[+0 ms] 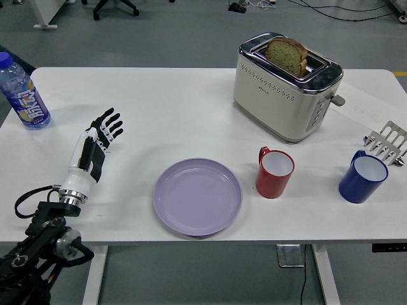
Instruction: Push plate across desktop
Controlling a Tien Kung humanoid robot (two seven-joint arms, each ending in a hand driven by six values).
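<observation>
Sitting flat near the table's (191, 89) front edge, the round lilac plate (198, 196) faces up with no long axis. Well left, the left hand (96, 145) hovers, fingers spread, holding nothing.

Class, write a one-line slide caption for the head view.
Left hand open, apart from purple plate; red mug stands to the plate's right.
</observation>
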